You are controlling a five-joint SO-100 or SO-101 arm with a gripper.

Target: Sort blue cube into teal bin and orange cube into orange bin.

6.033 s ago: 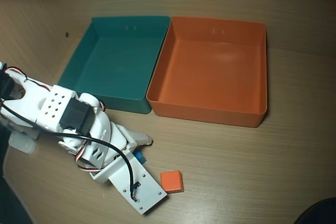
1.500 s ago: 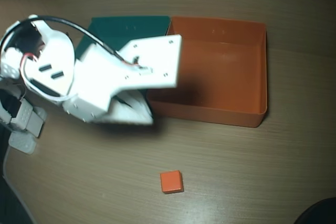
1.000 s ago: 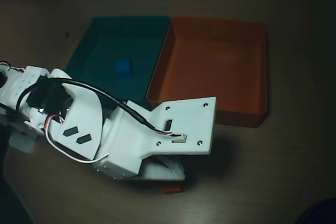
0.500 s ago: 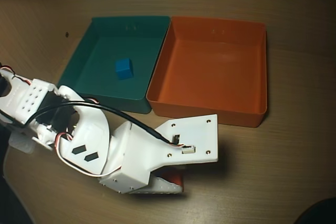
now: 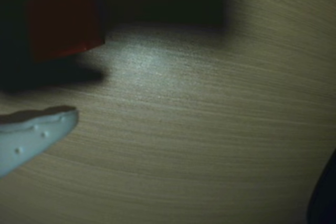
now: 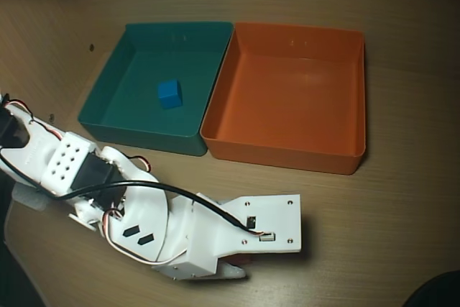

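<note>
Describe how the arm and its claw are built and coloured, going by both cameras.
In the overhead view the arm is white printed plastic with black servo blocks. One segment has a grid of small round holes, another two dark slanted slots. A thick black cable arcs to a flat white plate with corner screws; thin red and white wires run near the base. In the wrist view one claw finger is pale, rounded and dimpled.

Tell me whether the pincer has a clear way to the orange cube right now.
Probably yes. In the wrist view the orange cube sits on bare table just beyond the white fingertip, nothing between them. Overhead, the arm covers the cube, so alignment is uncertain.
</note>
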